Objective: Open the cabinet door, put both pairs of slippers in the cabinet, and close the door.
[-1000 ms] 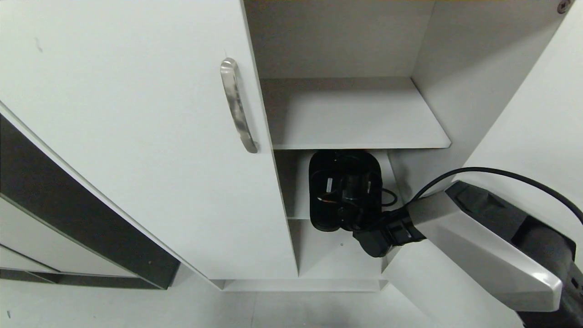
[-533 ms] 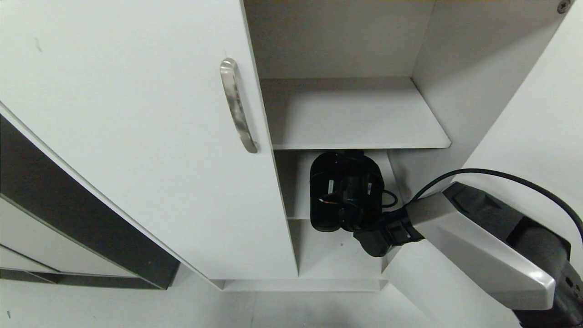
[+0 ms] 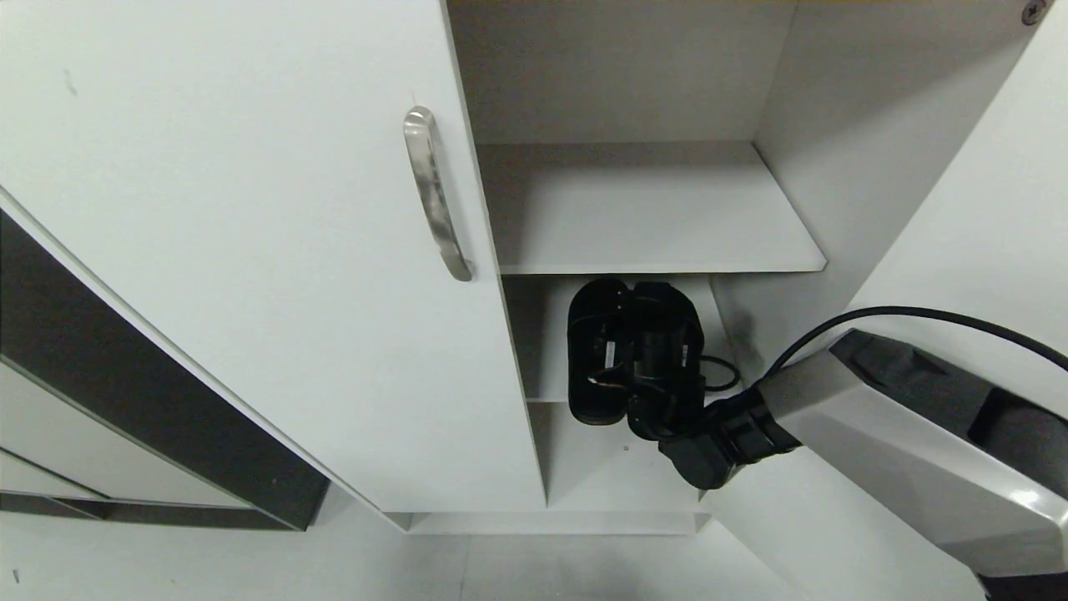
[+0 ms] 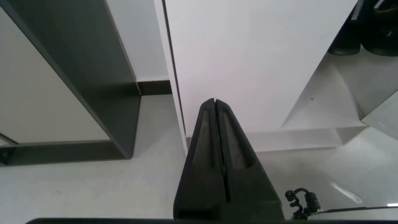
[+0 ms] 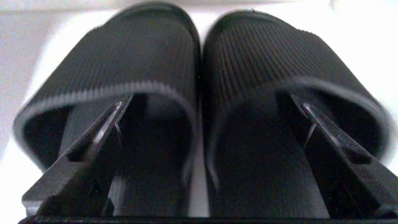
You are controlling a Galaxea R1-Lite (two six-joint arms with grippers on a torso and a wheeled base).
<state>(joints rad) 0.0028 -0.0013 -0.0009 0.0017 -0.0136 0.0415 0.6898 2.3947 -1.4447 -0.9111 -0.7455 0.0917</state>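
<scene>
A pair of black slippers (image 3: 594,334) lies side by side on the cabinet's middle shelf (image 3: 546,367), toes pointing inward. My right gripper (image 3: 649,371) is at their heels and stands open. In the right wrist view, one finger (image 5: 93,155) sits under the strap of one slipper (image 5: 112,81) and the other finger (image 5: 339,146) under the strap of the second (image 5: 292,68). My left gripper (image 4: 214,106) is shut on nothing and hangs above the floor in front of the closed left door (image 4: 249,56).
The left door (image 3: 250,209) with its metal handle (image 3: 434,192) is closed. The right door (image 3: 984,234) is swung open beside my right arm. The upper shelf (image 3: 651,209) and the bottom compartment (image 3: 601,476) are bare. A dark panel (image 3: 150,392) stands to the left.
My right gripper has opened, and the two slippers have parted slightly on the shelf. The right arm has drawn back a little toward the cabinet's front.
</scene>
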